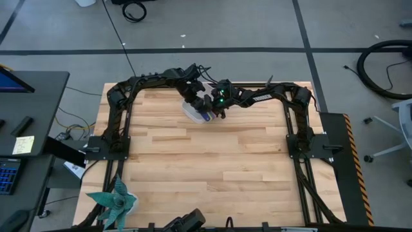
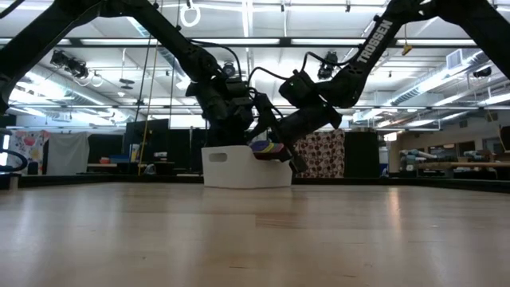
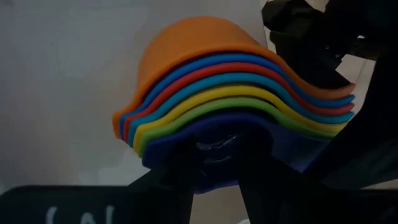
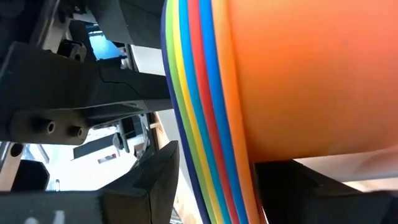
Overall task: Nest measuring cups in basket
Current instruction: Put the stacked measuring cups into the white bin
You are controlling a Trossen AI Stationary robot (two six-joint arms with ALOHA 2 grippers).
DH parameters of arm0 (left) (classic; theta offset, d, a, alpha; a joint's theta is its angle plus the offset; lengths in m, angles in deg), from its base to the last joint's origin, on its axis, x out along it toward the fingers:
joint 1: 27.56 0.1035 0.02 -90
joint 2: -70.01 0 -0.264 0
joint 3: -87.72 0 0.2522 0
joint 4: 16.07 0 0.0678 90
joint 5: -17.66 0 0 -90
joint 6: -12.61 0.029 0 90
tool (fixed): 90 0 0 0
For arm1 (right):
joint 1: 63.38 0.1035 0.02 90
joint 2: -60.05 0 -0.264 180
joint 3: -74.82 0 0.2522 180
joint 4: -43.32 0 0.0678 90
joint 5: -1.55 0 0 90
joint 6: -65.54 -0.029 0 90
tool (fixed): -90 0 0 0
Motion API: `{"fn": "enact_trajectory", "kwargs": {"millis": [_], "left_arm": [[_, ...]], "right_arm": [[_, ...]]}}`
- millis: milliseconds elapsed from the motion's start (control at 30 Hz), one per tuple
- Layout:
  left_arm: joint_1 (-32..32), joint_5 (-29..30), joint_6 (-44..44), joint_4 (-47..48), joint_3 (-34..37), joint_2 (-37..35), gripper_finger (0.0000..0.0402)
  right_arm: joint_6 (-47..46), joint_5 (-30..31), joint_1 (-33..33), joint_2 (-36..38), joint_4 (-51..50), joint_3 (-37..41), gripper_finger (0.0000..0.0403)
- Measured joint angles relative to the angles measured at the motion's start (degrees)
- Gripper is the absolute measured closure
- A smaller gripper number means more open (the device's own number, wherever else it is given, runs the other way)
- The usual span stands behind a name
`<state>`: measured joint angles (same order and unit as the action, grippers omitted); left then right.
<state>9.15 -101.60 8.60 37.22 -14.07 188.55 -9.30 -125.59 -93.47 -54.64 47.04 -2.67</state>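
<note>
Here, both claws, left (image 1: 201, 103) and right (image 1: 219, 111), clamped on nested measuring cups (image 3: 236, 106) over the basket (image 2: 243, 169).

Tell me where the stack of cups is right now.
In the high view the nested cups sit at the table's far middle, over the white basket, between the left hand and right hand.

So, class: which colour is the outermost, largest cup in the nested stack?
The orange cup: its full rounded bowl shows, while the other measuring cups appear only as thin rim bands.
</note>
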Motion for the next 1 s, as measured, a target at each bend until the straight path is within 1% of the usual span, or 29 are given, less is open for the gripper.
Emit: {"fn": "enact_trajectory", "kwargs": {"millis": [133,333,800,900,1000], "left_arm": [[0.0,0.0,-0.1,0.0,0.0,0.0,0.0286],[0.0,0.0,-0.2,0.0,0.0,0.0,0.0286],[0.1,0.0,-0.3,-0.2,0.0,0.0,0.0286],[0.1,0.1,-0.3,-0.2,0.0,-0.1,0.0286],[0.1,-0.5,-0.3,-0.2,0.0,-0.1,0.0286]], "right_arm": [[0.3,0.5,0.1,1.0,-2.3,0.0,0.0205],[3.3,1.8,0.1,2.8,-7.3,0.0,0.0205],[4.2,2.1,0.1,3.7,-10.0,-0.8,0.0205],[7.1,2.5,0.1,3.7,-14.8,-3.8,0.0205],[12.4,4.8,0.1,3.8,-22.8,-7.5,0.0205]]}}
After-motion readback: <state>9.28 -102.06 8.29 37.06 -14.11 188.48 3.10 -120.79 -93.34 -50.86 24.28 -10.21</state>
